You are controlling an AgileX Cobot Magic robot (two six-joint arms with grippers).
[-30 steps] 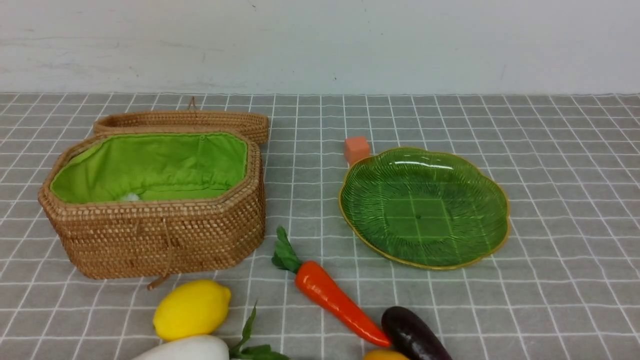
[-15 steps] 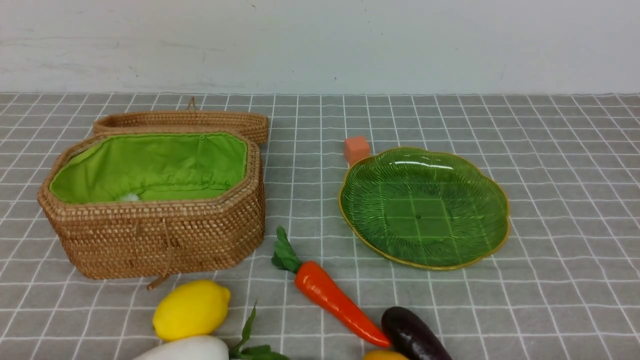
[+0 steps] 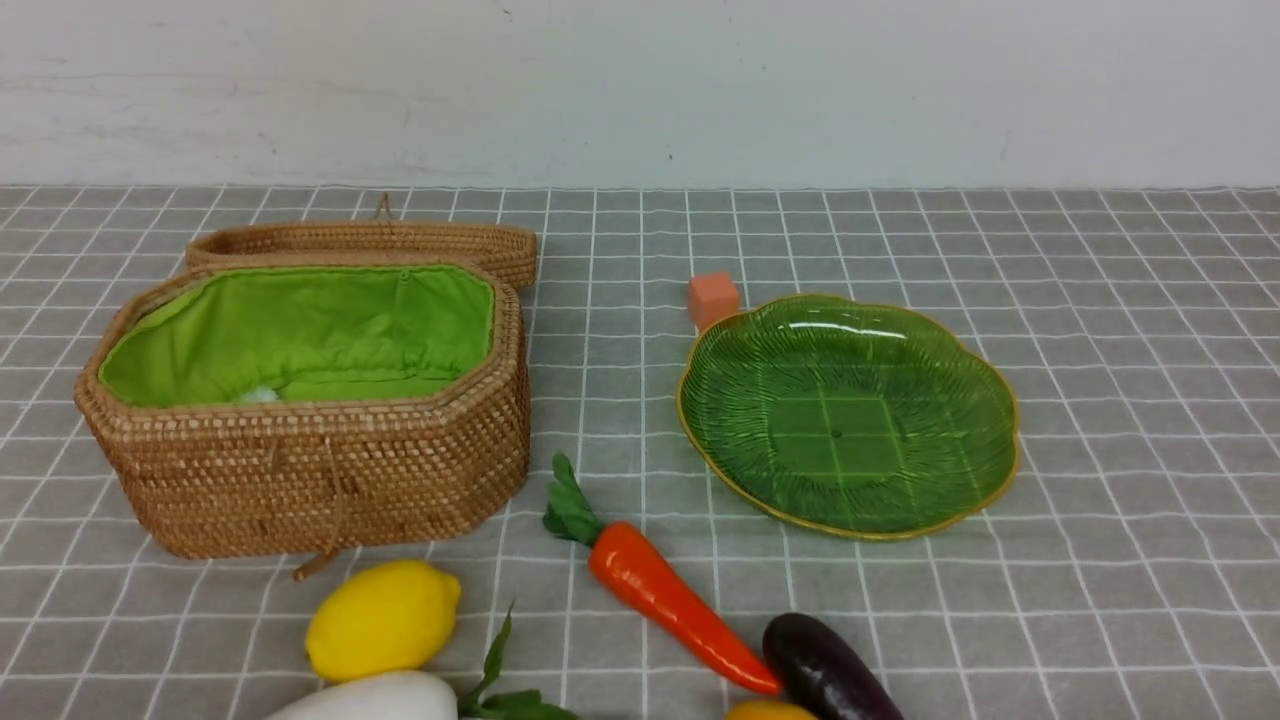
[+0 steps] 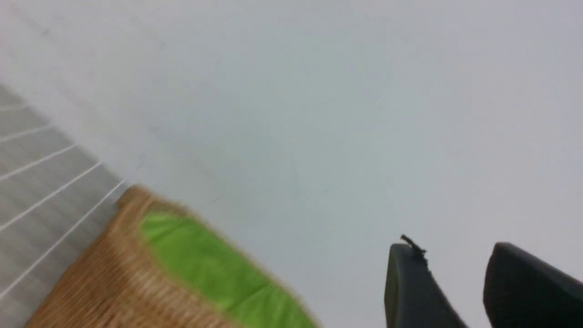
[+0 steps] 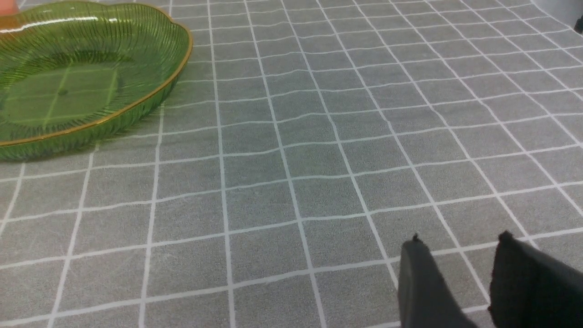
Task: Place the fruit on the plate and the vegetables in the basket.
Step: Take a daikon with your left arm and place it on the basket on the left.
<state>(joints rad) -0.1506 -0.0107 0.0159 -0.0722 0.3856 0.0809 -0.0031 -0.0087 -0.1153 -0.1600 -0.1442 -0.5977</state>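
Two empty parted pincers, left pincer (image 4: 453, 255) facing wall (image 4: 319, 91) beyond basket (image 4: 104, 282); right pincer (image 5: 460, 246) low over tablecloth (image 5: 296, 159)

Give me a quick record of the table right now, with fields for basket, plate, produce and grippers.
basket: open, lid lying behind it
plate: nothing on it, orange cube behind its far rim
on the cloth, near side: lemon, radish, carrot, eggplant, mango mostly out of frame
left gripper: open, holding nothing
right gripper: open, holding nothing

Green ribbed plate (image 3: 900, 480), grey gridded tablecloth (image 3: 1100, 350)
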